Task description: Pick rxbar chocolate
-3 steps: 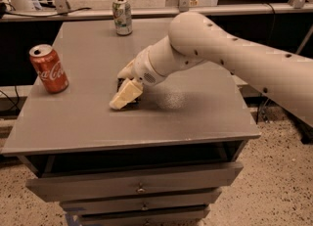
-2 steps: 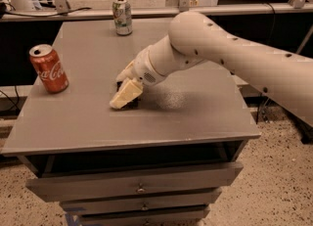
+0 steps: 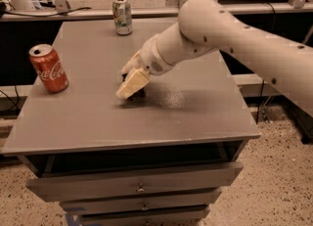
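Observation:
My gripper is low over the middle of the grey table top, reaching in from the right on the white arm. A small dark strip shows just beneath and beside the gripper. It may be the black rxbar chocolate, but the gripper hides most of it. The red cola can stands upright at the table's left. The pale green-white can stands upright at the far edge.
The table is a drawer cabinet with drawer fronts below its front edge. A rail and a low shelf run behind the table. Speckled floor lies to the right.
The gripper has shifted slightly up and to the right over the same spot. The cans have not moved.

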Robot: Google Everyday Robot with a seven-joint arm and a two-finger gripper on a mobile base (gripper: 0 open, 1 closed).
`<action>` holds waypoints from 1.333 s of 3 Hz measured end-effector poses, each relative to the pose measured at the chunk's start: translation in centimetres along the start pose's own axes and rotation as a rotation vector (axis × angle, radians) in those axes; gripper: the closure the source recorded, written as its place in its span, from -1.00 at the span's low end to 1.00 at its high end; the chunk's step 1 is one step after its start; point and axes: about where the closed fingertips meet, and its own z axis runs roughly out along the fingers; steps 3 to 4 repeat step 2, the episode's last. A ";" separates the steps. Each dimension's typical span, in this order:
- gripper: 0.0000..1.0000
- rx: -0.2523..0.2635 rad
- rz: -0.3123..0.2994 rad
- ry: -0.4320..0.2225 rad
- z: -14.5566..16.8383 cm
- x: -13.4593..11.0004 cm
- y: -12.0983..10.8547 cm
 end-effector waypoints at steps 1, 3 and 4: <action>1.00 0.015 0.022 -0.071 -6.9 -3.1 -4.2; 1.00 0.019 0.017 -0.076 -7.3 -3.5 -4.4; 1.00 0.019 0.017 -0.076 -7.3 -3.5 -4.4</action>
